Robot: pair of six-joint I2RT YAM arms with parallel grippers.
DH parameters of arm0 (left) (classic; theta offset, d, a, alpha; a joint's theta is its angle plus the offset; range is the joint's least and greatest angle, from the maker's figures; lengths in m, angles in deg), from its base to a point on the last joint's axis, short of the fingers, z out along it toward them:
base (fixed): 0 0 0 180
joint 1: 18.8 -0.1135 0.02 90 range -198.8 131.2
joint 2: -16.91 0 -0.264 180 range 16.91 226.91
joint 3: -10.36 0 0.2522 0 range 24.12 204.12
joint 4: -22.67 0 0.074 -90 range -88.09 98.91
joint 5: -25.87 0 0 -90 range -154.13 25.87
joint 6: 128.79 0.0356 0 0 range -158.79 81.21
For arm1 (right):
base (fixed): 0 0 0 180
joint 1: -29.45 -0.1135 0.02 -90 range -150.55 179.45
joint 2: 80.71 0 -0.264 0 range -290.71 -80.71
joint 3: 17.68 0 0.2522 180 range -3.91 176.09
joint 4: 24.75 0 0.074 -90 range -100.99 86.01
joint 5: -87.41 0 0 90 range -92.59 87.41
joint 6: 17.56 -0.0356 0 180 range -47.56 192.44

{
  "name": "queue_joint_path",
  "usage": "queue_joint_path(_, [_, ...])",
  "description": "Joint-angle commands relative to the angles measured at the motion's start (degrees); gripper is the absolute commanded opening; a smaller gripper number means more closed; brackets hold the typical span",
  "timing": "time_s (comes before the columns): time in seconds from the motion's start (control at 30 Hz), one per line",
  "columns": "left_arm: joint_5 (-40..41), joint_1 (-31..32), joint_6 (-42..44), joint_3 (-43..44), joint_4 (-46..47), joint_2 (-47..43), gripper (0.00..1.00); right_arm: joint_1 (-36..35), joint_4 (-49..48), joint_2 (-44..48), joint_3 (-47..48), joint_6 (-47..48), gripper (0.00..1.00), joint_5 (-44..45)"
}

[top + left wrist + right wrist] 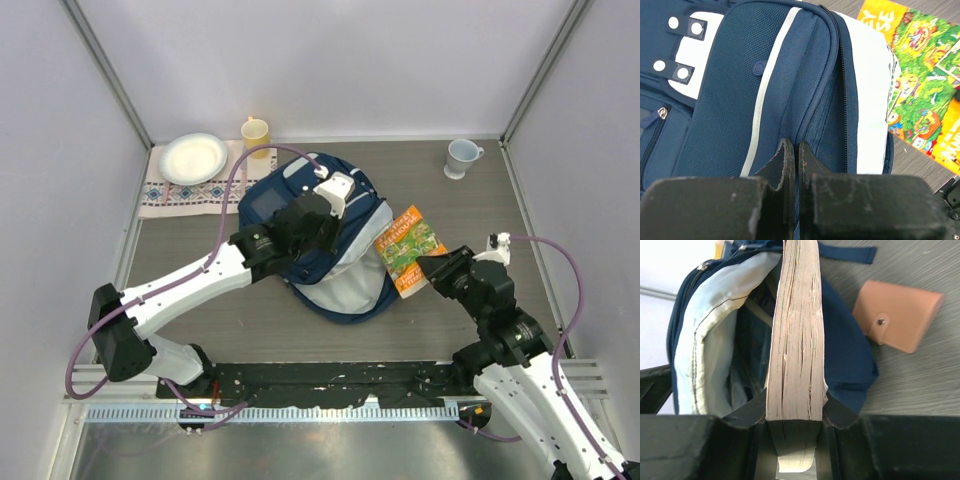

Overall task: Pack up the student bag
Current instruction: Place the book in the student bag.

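Observation:
The student bag (300,200) is a navy backpack with white stripes, lying mid-table with its mouth open toward me and pale lining (345,285) showing. My left gripper (318,228) rests on top of the bag and is shut on a fold of its fabric (770,90); the fingertips (788,150) are almost touching. My right gripper (440,268) is shut on a colourful book (408,248), held tilted with its cover up beside the bag's right side. In the right wrist view the book's page edge (797,340) points at the bag's opening (740,370). The book also shows in the left wrist view (925,90).
A white plate (195,157) sits on an embroidered cloth (170,197) at the back left, with a yellow cup (256,131) beside it. A pale mug (461,157) stands at the back right. A tan snap wallet (897,315) lies on the table beside the bag.

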Motion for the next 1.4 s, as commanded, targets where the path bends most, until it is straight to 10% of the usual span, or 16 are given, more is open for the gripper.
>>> queue_joint_path(0.0, [0.05,-0.49,-2.68,4.94,8.31,-2.55,0.00,-0.07,-15.45,-0.75,-0.98,-4.52,0.01,-8.91])
queue_joint_path(0.57, [-3.20,-0.58,-4.62,6.09,9.54,-2.11,0.00,-0.16,-50.79,-15.25,-10.13,-13.05,0.01,-25.71])
queue_joint_path(1.37, [-5.49,-0.84,-4.36,4.60,11.22,-4.04,0.00,-13.34,-93.33,-58.30,-8.11,-13.93,0.01,-0.85])
